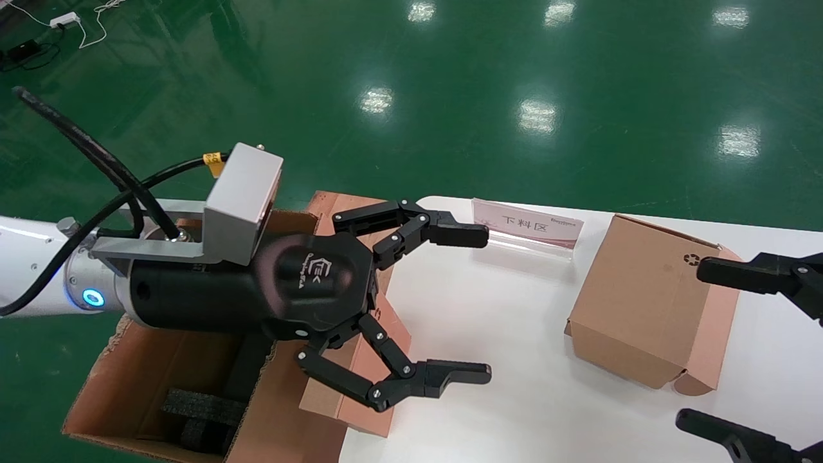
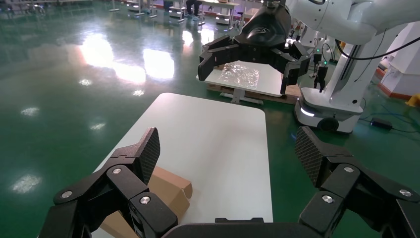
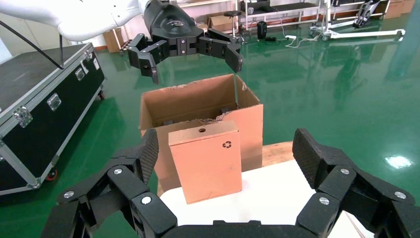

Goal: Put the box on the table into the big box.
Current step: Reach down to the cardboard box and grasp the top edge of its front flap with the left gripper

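The small flat brown cardboard box stands upright on one thin edge at the left rim of the white table. Its broad face rests against the outer wall of the large brown corrugated big box. That face is plain, with a small black recycling symbol near its upper right corner and a small round hole in the narrow top side above it in the right wrist view. In the head view it sits at lower centre, largely hidden under the left gripper. The big box fills the lower left of the head view, beside the table over the green floor. Its top is open and its rim is ragged and torn. Black foam inserts lie in its bottom, and the rest of its inside is hidden by the arm. The left gripper hangs over the seam between big box and table, its fingers spread wide and holding nothing. The right gripper is at the right edge of the head view, likewise spread wide and empty. Just beside it, a chunkier brown carton with rounded tuck tabs sits on the table. A clear sign holder with a pink card stands at the far edge.
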Robot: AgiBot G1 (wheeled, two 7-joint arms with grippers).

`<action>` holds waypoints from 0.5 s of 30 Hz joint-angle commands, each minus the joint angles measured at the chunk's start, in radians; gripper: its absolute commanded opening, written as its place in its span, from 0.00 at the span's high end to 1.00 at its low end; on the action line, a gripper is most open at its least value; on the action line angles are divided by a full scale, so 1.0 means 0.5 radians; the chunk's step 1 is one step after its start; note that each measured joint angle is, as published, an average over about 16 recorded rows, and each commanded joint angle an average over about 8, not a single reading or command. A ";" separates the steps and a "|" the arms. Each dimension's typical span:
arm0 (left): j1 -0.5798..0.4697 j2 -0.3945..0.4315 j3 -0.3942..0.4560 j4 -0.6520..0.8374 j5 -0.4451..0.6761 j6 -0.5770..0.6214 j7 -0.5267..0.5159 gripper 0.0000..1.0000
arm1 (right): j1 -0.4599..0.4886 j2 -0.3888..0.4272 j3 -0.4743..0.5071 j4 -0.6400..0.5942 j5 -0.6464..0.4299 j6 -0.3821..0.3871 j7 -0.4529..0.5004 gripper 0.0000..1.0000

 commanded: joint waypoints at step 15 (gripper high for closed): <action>-0.169 -0.160 0.064 -0.128 0.707 -0.114 -0.260 0.00 | 0.000 0.000 0.000 0.000 0.000 0.000 0.000 0.00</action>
